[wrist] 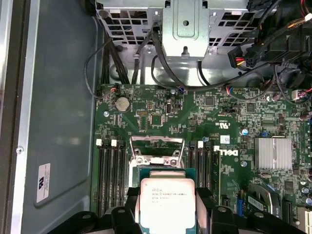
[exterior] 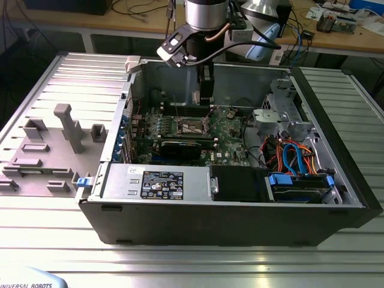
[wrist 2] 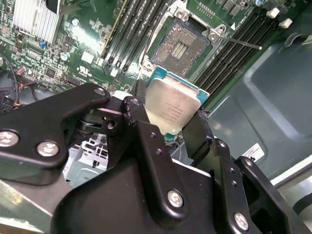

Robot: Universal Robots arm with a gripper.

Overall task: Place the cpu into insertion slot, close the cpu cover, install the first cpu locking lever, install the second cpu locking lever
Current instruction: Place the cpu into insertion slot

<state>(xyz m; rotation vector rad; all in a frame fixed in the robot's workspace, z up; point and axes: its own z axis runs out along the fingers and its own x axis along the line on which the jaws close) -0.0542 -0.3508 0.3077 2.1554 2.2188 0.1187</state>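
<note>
My arm (exterior: 207,17) reaches straight down, my hand (wrist 2: 166,111) pinching the cpu (wrist 2: 172,103) by two opposite edges between its black fingers (wrist 2: 139,122).

Black gripper (wrist 2: 167,116) clamps the silver cpu (wrist 2: 171,108) by two opposite edges above the green board (wrist 2: 73,53); just beyond it the slot (wrist 2: 181,46) lies uncovered, memory slots (wrist 2: 131,29) on both sides

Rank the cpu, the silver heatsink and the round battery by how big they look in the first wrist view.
1. cpu, largest, though it is nearest the camera, which flatters it.
2. heatsink, on the board.
3. battery, plainly the smallest; it lies on the same board as the heatsink, so that pair compares fairly.
</note>
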